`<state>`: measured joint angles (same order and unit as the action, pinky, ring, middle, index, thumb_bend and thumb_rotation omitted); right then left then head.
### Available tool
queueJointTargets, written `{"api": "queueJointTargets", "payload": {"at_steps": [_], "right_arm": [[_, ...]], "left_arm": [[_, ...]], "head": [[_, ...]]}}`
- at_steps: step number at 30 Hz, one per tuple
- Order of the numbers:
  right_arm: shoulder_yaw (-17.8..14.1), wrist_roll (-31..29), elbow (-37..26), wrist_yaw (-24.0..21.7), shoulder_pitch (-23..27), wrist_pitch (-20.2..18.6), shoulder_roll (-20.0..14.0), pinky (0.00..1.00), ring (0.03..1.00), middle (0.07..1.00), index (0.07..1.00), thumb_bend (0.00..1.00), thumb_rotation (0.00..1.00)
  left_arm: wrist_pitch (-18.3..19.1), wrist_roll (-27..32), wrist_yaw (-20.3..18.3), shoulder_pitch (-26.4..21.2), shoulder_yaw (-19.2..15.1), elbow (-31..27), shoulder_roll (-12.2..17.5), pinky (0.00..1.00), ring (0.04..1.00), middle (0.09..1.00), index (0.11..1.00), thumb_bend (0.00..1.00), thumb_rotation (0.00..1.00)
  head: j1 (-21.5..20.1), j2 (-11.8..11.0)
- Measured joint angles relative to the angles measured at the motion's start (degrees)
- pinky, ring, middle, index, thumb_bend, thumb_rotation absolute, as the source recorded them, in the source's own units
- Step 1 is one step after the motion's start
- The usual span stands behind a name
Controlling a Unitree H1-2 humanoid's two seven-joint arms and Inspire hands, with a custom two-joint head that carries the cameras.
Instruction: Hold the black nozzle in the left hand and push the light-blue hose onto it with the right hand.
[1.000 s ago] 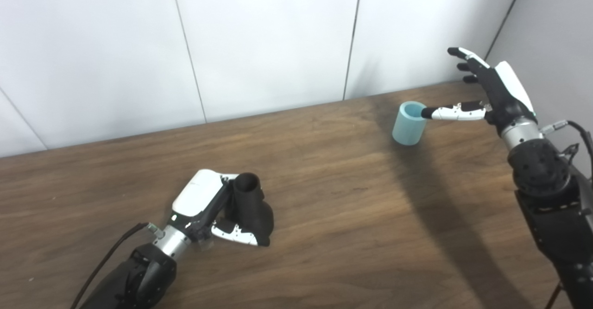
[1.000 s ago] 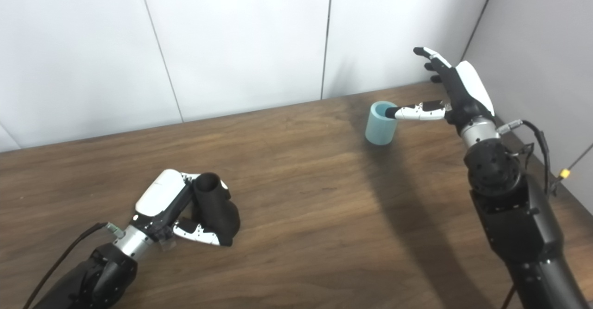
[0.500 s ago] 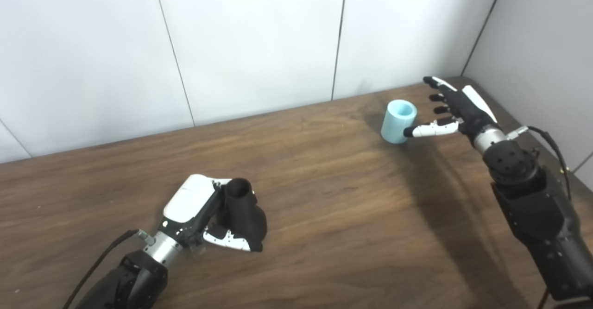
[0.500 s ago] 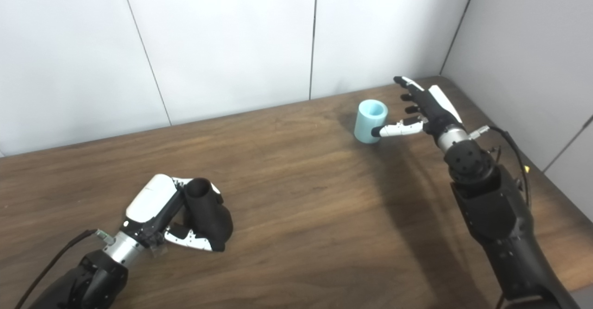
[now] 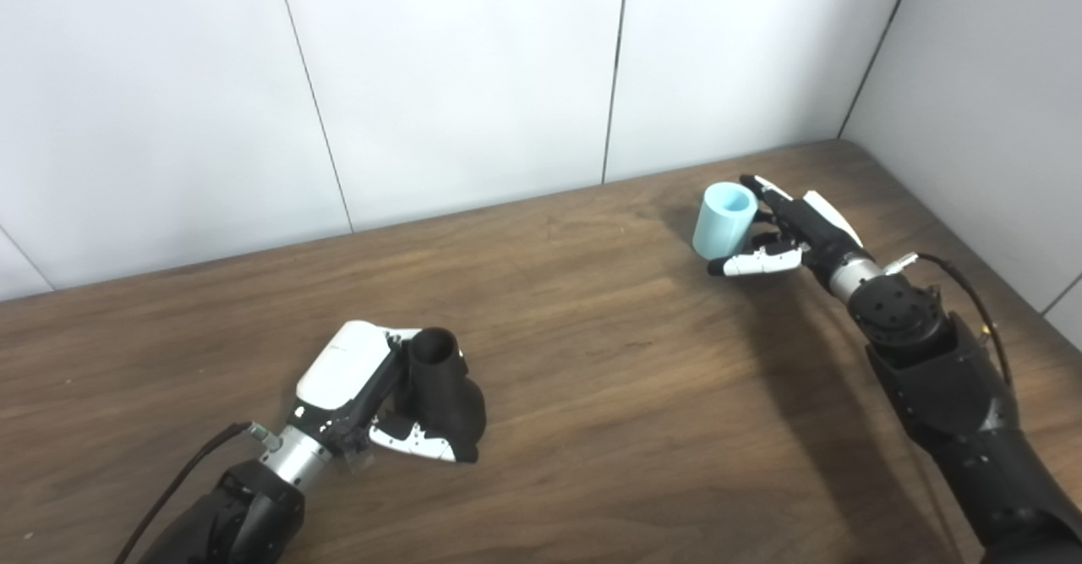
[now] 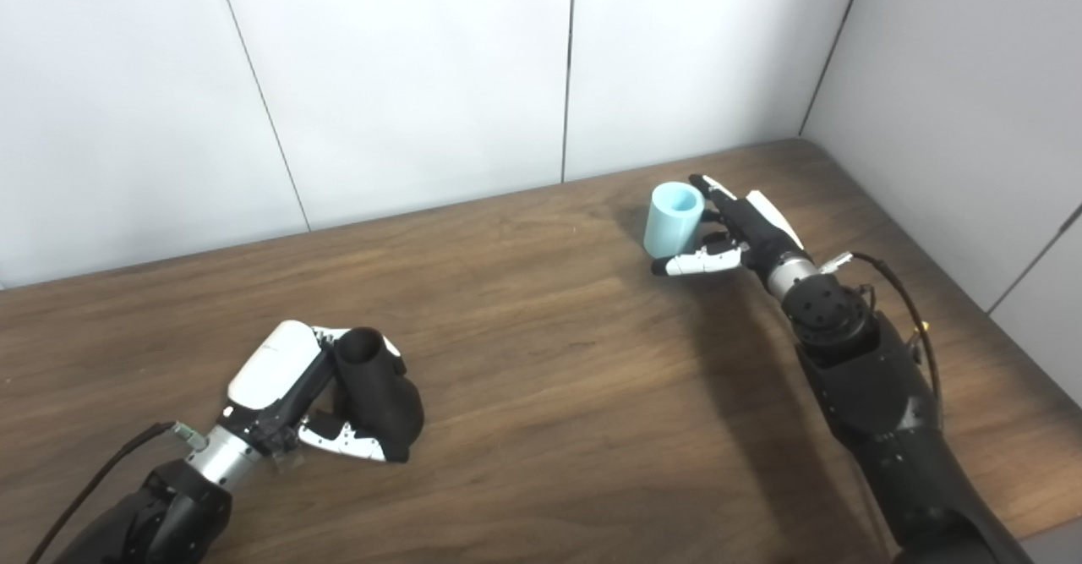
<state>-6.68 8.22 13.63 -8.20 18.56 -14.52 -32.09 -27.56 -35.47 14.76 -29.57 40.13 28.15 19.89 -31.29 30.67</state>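
Nozzle [image 5: 441, 391] base hidden in left hand [image 5: 365, 395]; right hand [image 5: 786, 234] open beside hose [image 5: 723, 220].

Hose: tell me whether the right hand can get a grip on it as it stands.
Probably yes. The right hand is open right beside the upright hose, thumb in front and fingers behind, nothing between them. Whether it touches yet, I cannot tell. The left hand holds the nozzle far off.
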Motion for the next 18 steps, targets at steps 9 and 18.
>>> {"api": "queueJointTargets", "payload": {"at_steps": [9,18], "right_arm": [[-0.29,-0.81,3.80,2.34,1.52,4.31,2.98,0.78,0.918,0.960,0.936,0.83,0.10],[-0.55,0.46,7.31,9.91,2.97,7.00,5.85,0.62,0.687,0.810,0.831,0.81,0.08]], "left_arm": [[0.00,0.11,-0.12,0.18,-0.04,-0.30,0.19,0.35,0.375,0.461,0.526,0.50,0.00],[0.00,0.16,-0.07,0.21,0.00,-0.36,0.21,0.33,0.363,0.451,0.532,0.50,0.00]], "head": [[0.70,0.97],[2.10,1.84]]}}
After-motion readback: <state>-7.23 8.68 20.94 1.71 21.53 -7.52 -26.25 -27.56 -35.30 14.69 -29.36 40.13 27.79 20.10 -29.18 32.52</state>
